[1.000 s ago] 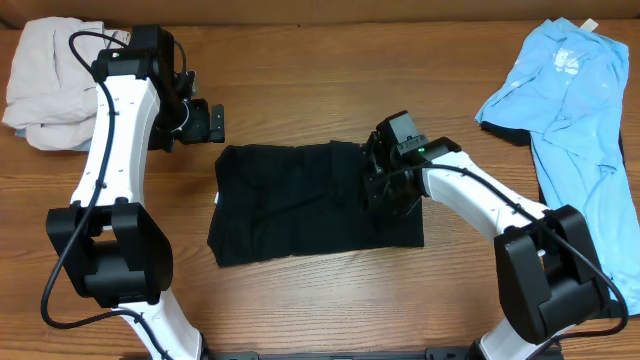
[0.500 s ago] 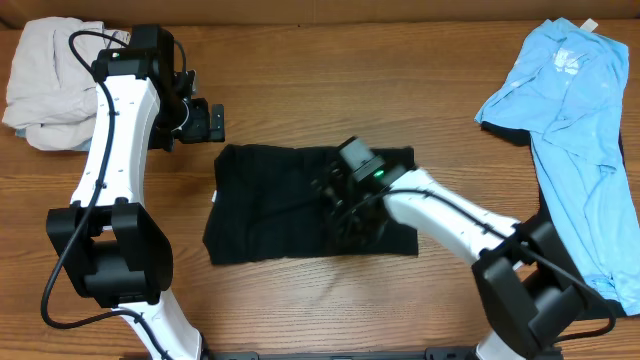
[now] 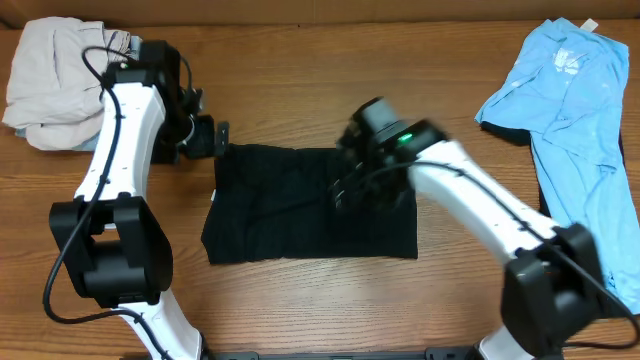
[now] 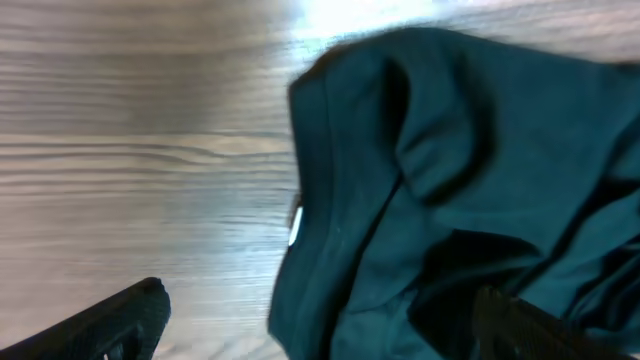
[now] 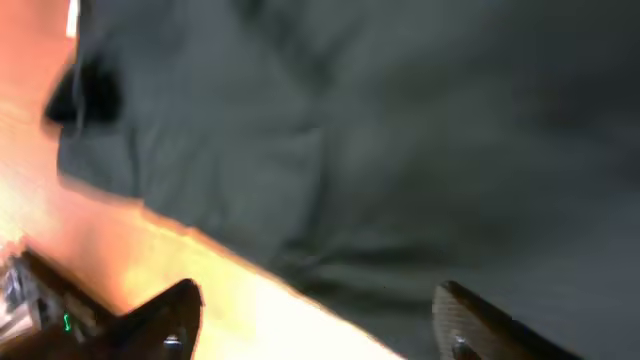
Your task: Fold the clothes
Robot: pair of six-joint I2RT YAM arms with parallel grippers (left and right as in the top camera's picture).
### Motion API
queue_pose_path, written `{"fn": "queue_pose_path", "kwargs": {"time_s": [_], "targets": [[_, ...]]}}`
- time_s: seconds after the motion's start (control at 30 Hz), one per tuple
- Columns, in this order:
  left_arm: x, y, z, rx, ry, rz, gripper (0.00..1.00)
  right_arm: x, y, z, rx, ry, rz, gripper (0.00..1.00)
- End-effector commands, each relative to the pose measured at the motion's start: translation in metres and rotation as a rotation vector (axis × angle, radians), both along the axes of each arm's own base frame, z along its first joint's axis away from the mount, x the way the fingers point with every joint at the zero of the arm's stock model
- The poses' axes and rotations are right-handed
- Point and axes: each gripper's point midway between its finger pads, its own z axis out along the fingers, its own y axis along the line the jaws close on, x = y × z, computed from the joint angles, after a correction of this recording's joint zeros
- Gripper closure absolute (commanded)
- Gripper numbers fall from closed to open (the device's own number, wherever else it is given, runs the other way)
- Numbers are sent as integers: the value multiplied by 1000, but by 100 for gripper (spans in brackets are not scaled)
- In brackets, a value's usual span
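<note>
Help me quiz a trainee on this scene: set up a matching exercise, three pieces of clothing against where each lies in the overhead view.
Things:
1. black T-shirt
2. light blue shirt
3. whitish heap of cloth

Places:
A. along the right edge
B. far left corner
C. in the middle, between the two arms

Pairs: 1-C, 2-A, 3-B

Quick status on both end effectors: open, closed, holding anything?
Left end effector: open, holding nothing.
Right end effector: open, holding nothing, over the black T-shirt.
</note>
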Motion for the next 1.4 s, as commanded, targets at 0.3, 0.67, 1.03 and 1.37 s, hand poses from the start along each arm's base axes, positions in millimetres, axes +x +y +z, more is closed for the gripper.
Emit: {"fn": "queue_pose_path", "kwargs": {"time_s": [0.3,0.67,1.03,1.37], "targets": [[-25,-54,-63,-208,-14,-220,0,61,-133,24,-40,-74,-339,17],[-39,-80,-87,-259,-51,-383,0,68,-137,25,-41,-105,-334,12],[-69,-74,-124,-167,9,-406,27,68,-137,25,-41,-104,-334,12],[-74,-32,-133,64,81,-191,96,65,-138,24,-44,-93,-334,15]]}}
